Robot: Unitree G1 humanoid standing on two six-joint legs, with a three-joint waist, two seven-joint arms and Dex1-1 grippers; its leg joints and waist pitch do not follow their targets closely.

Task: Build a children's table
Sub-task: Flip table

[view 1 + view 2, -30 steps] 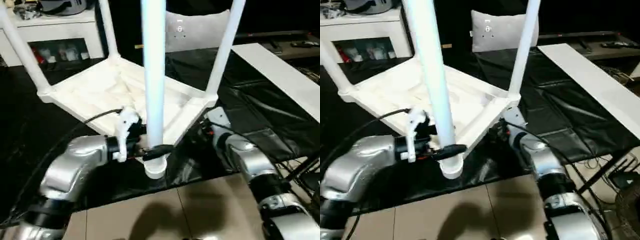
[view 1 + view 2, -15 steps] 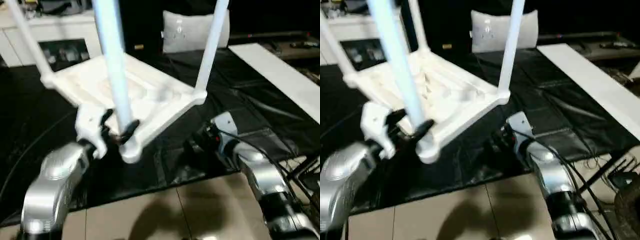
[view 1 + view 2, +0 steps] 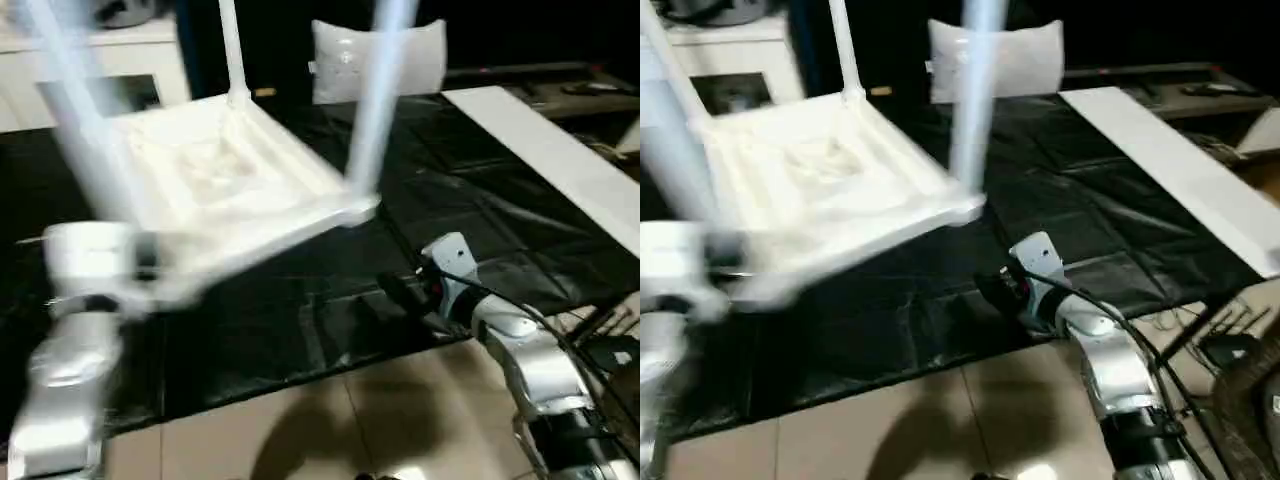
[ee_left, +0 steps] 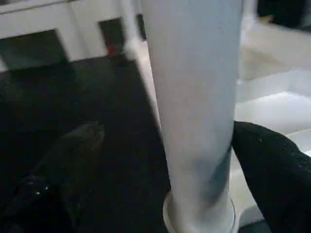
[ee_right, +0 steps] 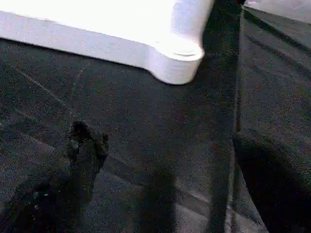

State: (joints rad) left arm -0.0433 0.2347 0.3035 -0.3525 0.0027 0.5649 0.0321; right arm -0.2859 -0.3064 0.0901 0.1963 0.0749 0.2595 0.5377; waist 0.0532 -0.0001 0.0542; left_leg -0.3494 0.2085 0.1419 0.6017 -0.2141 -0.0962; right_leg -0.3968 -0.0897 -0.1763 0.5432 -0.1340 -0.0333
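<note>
- Left eye view: The white table (image 3: 215, 180) is upside down on the black mat (image 3: 470, 230). Its legs stick up in the air. The table lies flat on the mat and is being turned. The left gripper (image 3: 150, 262) is at the near corner, by the near leg (image 3: 85, 150). It is very blurry here. The right gripper (image 3: 398, 292) is low over the mat, near another corner, apart from the table. A grey cushion (image 3: 380, 58) sits at the back.
- Right eye view: The same scene. The far-right leg (image 3: 975, 95) stands up from its corner. A long white board (image 3: 1170, 165) lies on the right of the mat.
- Left wrist view: The near leg (image 4: 194, 107) stands between two black fingers (image 4: 265, 165). The fingers are spread wide. One finger touches the leg, and the other is off to the side. So the leg is hooked, not squeezed. I think the leg could slide out, and the table would just stop turning. The leg could also pop out of its socket if it is pushed too hard.
- Right wrist view: A round table corner (image 5: 177, 58) is just ahead, above the mat. The right fingers (image 5: 80, 155) are wide open and hold nothing. If this hand does not help, the table could tip over sideways.
</note>
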